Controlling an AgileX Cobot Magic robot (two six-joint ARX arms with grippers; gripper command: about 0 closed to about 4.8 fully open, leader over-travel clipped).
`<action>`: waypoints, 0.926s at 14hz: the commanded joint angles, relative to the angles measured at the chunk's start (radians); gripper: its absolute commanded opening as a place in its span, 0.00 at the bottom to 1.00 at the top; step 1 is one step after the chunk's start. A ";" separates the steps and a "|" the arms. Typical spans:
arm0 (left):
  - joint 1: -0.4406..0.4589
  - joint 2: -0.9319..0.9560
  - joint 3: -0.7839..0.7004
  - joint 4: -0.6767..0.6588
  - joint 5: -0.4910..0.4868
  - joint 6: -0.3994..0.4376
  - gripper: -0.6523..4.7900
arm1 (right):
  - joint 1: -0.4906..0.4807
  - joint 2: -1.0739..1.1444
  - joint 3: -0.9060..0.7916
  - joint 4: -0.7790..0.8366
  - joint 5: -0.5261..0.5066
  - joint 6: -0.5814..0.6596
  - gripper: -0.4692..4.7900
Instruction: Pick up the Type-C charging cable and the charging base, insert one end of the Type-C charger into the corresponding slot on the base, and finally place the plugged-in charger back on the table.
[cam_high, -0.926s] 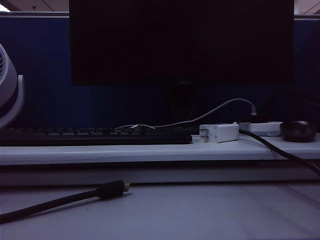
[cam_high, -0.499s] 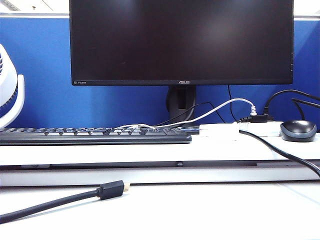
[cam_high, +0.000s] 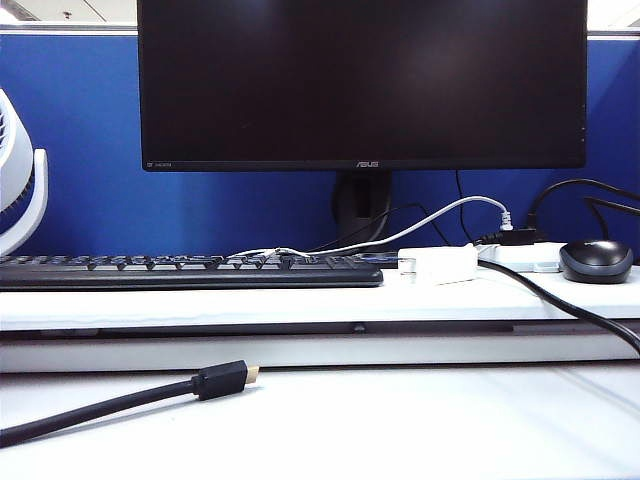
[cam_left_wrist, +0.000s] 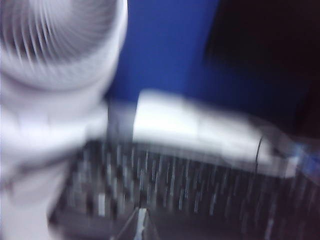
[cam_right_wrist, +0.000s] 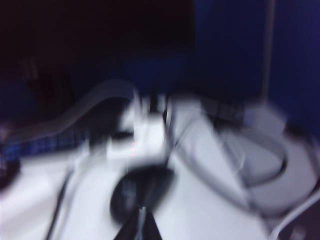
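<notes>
The charging base (cam_high: 437, 265), a small white block with prongs facing left, lies on the raised ledge of the table (cam_high: 300, 305), just right of the keyboard. A thick black gold-tipped cable, which I take for the Type-C charging cable, lies on the lower table. Neither gripper shows in the exterior view. In the blurred left wrist view my left gripper (cam_left_wrist: 142, 222) is shut and empty, facing the keyboard (cam_left_wrist: 165, 190). In the blurred right wrist view my right gripper (cam_right_wrist: 142, 217) is shut and empty, facing the dark mouse (cam_right_wrist: 142, 192).
A black monitor (cam_high: 362, 85) stands behind the black keyboard (cam_high: 190, 270). A white fan (cam_high: 18, 185) is at the far left. A pale grey cable (cam_high: 440, 215), a white power strip (cam_high: 525, 257) and a mouse (cam_high: 596, 261) sit right. A thin white cable lies in loose loops on the keyboard's far edge.
The exterior picture has gone from very dark to bright. No object has moved.
</notes>
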 joint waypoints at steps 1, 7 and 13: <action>-0.001 0.040 0.101 0.022 -0.097 -0.006 0.11 | -0.001 0.016 0.109 0.000 0.044 0.005 0.09; -0.001 0.384 0.350 0.165 -0.115 0.027 0.11 | -0.001 0.304 0.412 0.000 0.052 -0.004 0.09; -0.001 0.898 0.785 0.176 0.035 0.181 0.11 | 0.000 0.804 0.875 -0.057 -0.119 -0.007 0.09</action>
